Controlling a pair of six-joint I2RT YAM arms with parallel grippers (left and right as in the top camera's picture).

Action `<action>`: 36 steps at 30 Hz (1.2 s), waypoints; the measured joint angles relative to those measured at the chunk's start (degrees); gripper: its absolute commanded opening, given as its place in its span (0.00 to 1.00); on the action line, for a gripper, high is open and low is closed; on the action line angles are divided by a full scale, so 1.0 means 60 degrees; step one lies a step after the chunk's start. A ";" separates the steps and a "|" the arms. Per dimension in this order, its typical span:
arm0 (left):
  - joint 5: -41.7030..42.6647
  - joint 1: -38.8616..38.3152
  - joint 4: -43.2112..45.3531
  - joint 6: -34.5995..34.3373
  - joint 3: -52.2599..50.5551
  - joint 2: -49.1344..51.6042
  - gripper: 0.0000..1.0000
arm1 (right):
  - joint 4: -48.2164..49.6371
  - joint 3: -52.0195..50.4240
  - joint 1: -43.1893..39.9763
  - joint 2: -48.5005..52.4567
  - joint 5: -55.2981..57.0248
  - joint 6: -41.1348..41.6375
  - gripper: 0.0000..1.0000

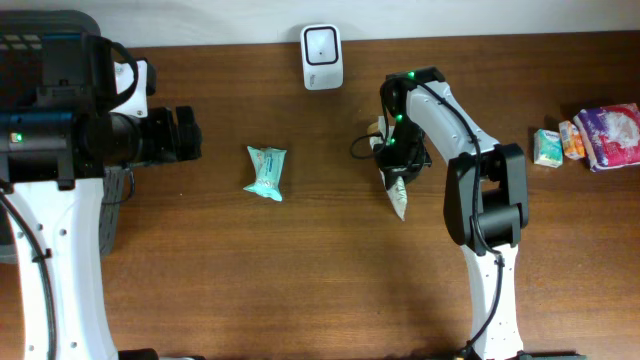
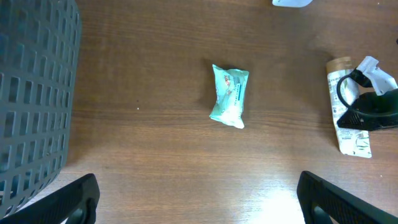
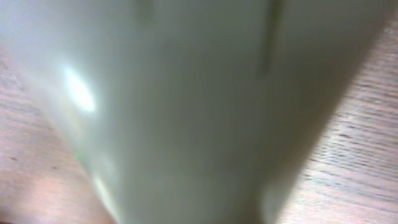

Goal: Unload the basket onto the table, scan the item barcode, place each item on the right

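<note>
While clamped shut in the right gripper (image 1: 393, 168), right of centre, pale packet (image 1: 399, 200) lies long axis twelve-to-six; scanner (image 1: 322, 57) at eleven o'clock from it, right arm nearer; left gripper (image 1: 185, 135) spread wide, empty

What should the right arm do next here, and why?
Probably let go of the pale packet on the table. The right gripper looks shut on the packet, which lies on the wood apart from the scanner.
</note>
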 measured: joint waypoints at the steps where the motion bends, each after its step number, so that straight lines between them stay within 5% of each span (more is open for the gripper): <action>1: 0.0000 0.0000 0.0000 0.0000 0.0000 0.0000 0.99 | 0.0000 0.0000 0.0004 0.0000 0.0007 -0.0011 0.13; 2: 0.0000 0.0000 0.0000 0.0000 0.0000 0.0000 0.99 | -0.0004 0.0000 0.0004 0.0000 0.0007 -0.0047 0.04; 8: 0.0000 0.0000 0.0000 0.0000 0.0000 0.0000 0.99 | 0.0058 -0.0007 0.0000 0.0000 -0.0652 -0.0135 0.04; 14: 0.0000 0.0000 0.0000 0.0000 0.0000 0.0000 0.99 | 0.0790 -0.0007 0.0033 0.0029 -0.5832 -0.2630 0.04; 18: 0.0000 0.0000 0.0004 0.0000 0.0000 0.0000 0.99 | 0.1239 -0.0007 0.0255 0.0055 -0.6324 -0.2834 0.04; 21: 0.0000 0.0000 0.0004 0.0000 0.0000 0.0000 0.99 | 0.1290 -0.0025 0.0477 0.0055 -0.6251 -0.2754 0.15; 22: 0.0000 0.0000 0.0004 0.0000 0.0000 0.0000 0.99 | 0.1304 -0.0025 0.0488 0.0055 -0.5985 -0.2586 0.38; 23: 0.0000 0.0000 0.0000 0.0000 0.0000 0.0000 0.99 | 0.1326 -0.0055 0.0484 0.0055 -0.5603 -0.2404 0.46; 36: 0.0000 0.0000 0.0000 0.0000 0.0000 0.0000 0.99 | 0.0546 0.0823 0.0382 0.0069 -0.4481 -0.1963 0.47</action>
